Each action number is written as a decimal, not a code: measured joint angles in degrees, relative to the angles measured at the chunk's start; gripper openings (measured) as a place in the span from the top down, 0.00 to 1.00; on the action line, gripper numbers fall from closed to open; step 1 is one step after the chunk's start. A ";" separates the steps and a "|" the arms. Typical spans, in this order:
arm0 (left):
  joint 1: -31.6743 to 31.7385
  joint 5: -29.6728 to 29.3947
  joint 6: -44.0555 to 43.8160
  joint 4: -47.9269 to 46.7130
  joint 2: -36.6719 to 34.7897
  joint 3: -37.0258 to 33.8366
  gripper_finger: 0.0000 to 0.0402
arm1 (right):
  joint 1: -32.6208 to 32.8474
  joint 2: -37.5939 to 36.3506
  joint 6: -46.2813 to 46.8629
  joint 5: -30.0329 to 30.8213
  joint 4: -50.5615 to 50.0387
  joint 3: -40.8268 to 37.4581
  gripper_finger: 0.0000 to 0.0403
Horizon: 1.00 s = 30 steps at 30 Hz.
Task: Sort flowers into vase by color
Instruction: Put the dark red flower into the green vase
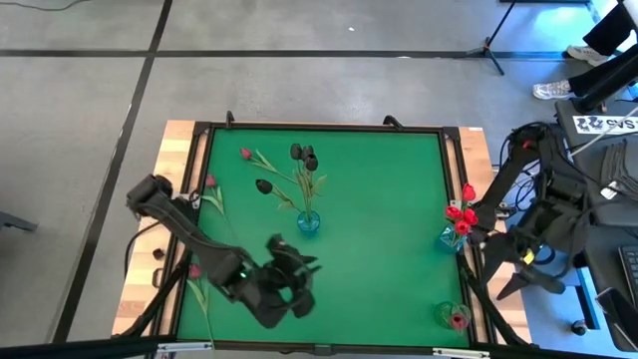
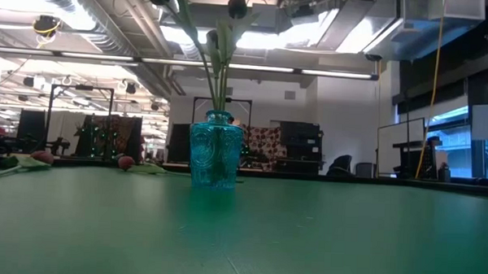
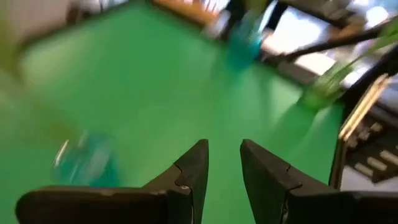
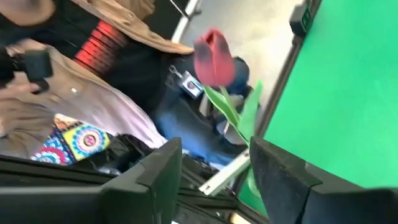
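A blue glass vase (image 1: 308,221) (image 2: 216,156) stands mid-table and holds black tulips (image 1: 303,155). Pink tulips (image 1: 245,154) (image 1: 194,270) lie flat on the mat toward the left edge. A second blue vase (image 1: 454,237) at the right edge holds red tulips (image 1: 461,211). My left gripper (image 1: 302,281) (image 3: 224,149) hovers near the front edge, open and empty. My right gripper (image 1: 475,227) (image 4: 214,155) is open high over the right edge, with one red tulip (image 4: 214,50) showing beyond its fingers. My right gripper stands open around nothing. A leaf (image 4: 250,121) seems close to the inner side of one finger (image 4: 273,168) but is farther off. The stem ends in the clear vase beyond the fingers.
A clear vase (image 1: 455,317) with a reddish flower head stands in the near right corner. The mat is framed by a dark rail (image 1: 329,127) on a wooden table. A person shows beyond the front edge. Open mat lies between the two blue vases.
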 joint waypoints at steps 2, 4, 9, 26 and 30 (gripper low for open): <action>-0.94 3.83 -11.17 -9.82 -1.67 0.00 0.77 | 0.00 -0.01 -0.48 0.55 0.01 1.23 0.55; -2.34 8.03 -22.82 -18.66 -2.17 0.11 0.77 | 0.00 -0.04 -1.29 1.41 -0.16 2.18 0.56; -6.55 16.61 -48.99 -37.60 -1.59 -0.95 0.77 | 0.00 -0.04 -2.60 4.03 -3.36 5.16 0.57; 10.63 28.19 -79.52 -44.60 -1.62 -32.86 0.77 | 0.00 0.43 -15.88 19.01 -3.70 9.34 0.57; 15.95 27.28 -81.99 -38.06 -1.89 -40.70 0.77 | 0.00 1.54 -15.69 19.00 -2.20 9.34 0.57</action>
